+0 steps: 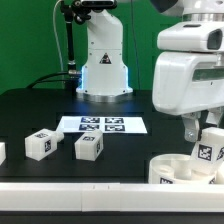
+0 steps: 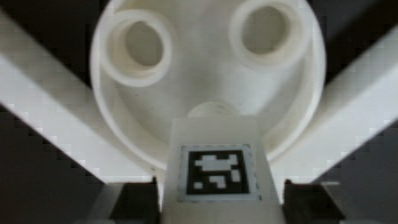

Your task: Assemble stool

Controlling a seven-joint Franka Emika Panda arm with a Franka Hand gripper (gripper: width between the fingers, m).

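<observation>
The round stool seat (image 1: pixel 178 170) lies at five o'clock on the black table (image 1: pixel 40 110), a tagged leg (image 1: pixel 209 148) upright over it, clamped between the gripper's (image 2: pixel 217 203) narrowed fingers; two loose legs (image 1: pixel 41 144) (image 1: pixel 89 146) lie at eight o'clock.

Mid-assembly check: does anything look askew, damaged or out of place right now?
Nothing stands out. The end effector is shut on one leg over the seat, which looks intact. Two loose legs lie apart on the table near the marker board.
</observation>
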